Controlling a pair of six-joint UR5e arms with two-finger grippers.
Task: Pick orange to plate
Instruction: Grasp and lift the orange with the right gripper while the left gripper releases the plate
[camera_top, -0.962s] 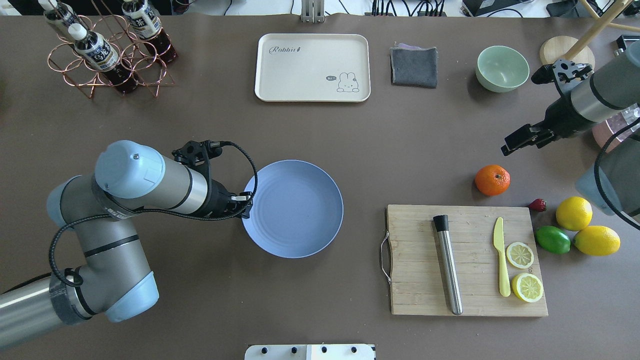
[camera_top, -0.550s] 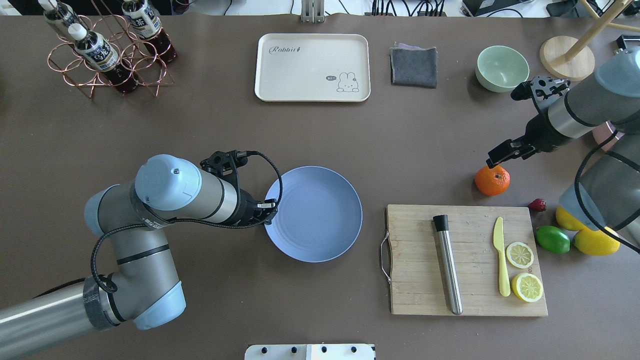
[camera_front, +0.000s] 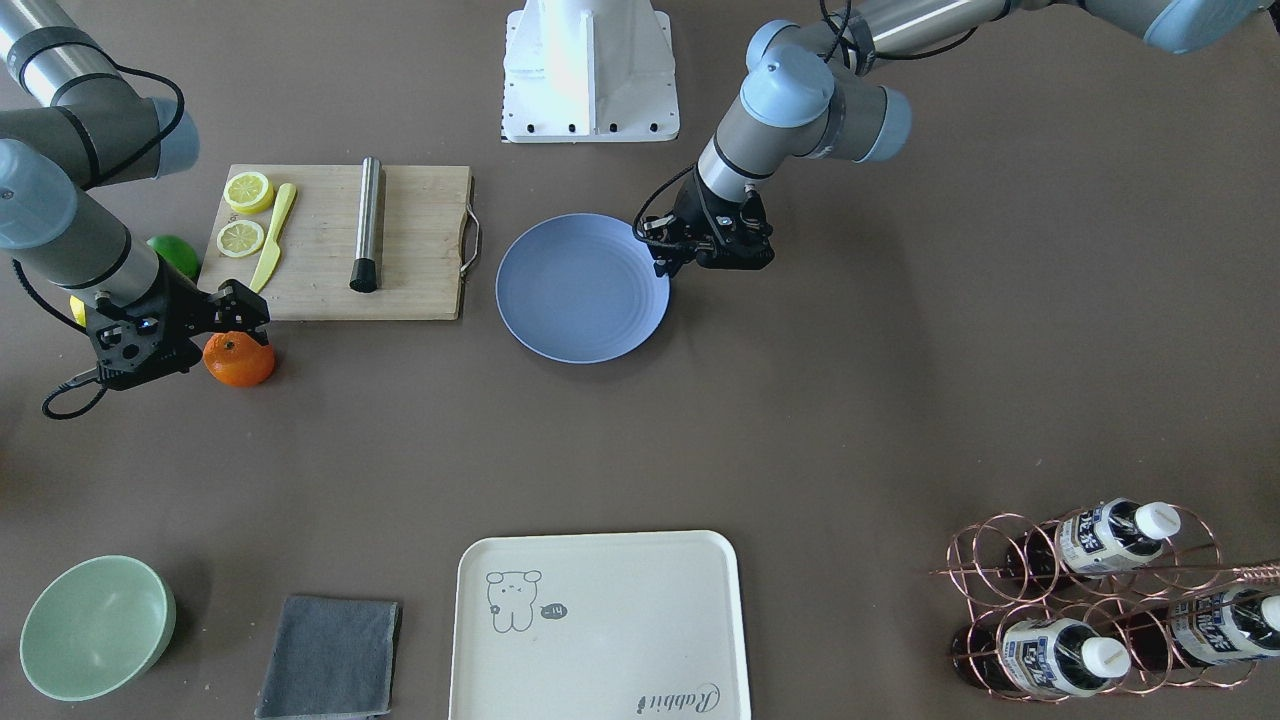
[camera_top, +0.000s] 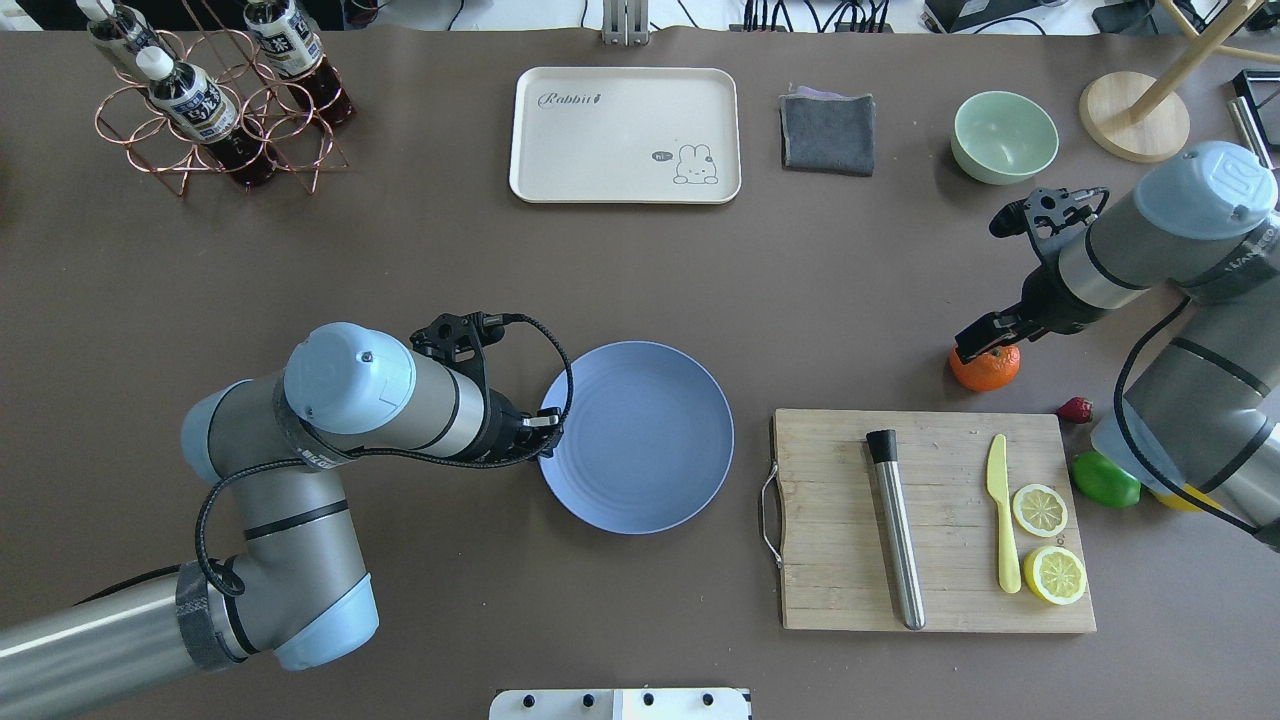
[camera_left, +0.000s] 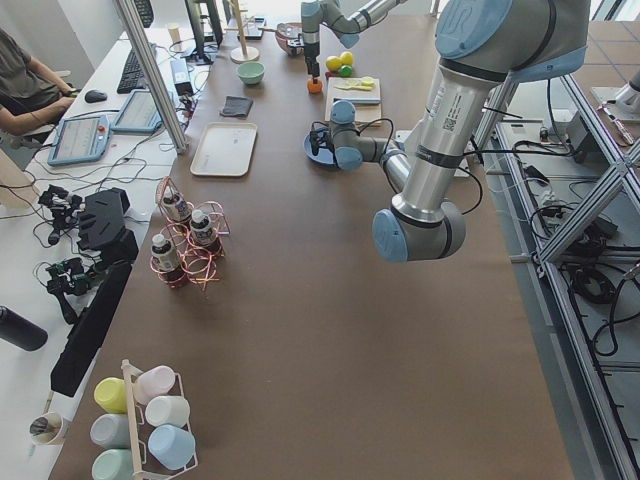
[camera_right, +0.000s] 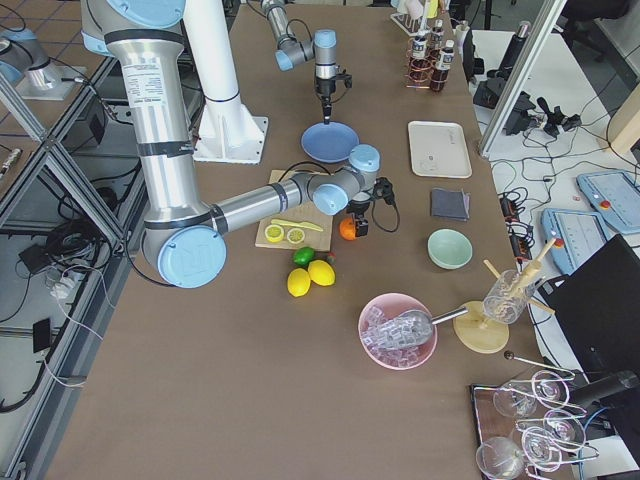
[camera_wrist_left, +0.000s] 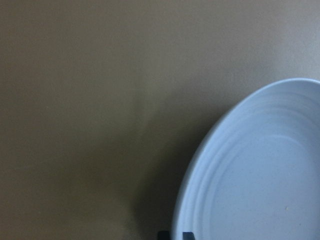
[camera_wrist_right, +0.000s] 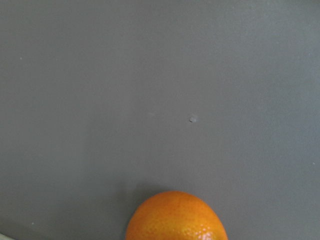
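Note:
The orange (camera_top: 988, 372) (camera_front: 238, 366) rests on the brown table just beyond the cutting board's far right corner. My right gripper (camera_top: 984, 340) (camera_front: 243, 314) hangs open directly over it, with the fingers covering its top. In the right wrist view the orange (camera_wrist_right: 176, 218) sits at the bottom edge and no fingers show. The blue-lavender plate (camera_top: 640, 440) (camera_front: 580, 292) lies flat at mid-table. My left gripper (camera_top: 547, 425) (camera_front: 662, 260) is shut on its left rim. The left wrist view shows the plate (camera_wrist_left: 260, 180) with the fingertips (camera_wrist_left: 163, 234) at its edge.
A cutting board (camera_top: 830, 560) right of the plate carries a steel muddler (camera_top: 896, 535), a yellow knife (camera_top: 1003, 520) and lemon slices (camera_top: 1040, 510). A lime (camera_top: 1105, 480) and a strawberry (camera_top: 1075, 410) lie beside it. A cream tray (camera_top: 625, 135), grey cloth (camera_top: 827, 133), green bowl (camera_top: 1003, 137) and bottle rack (camera_top: 215, 100) line the far side.
My left gripper has slid the plate rightward and a little toward the robot. My right gripper has travelled left and down, from beside the orange to right over it.

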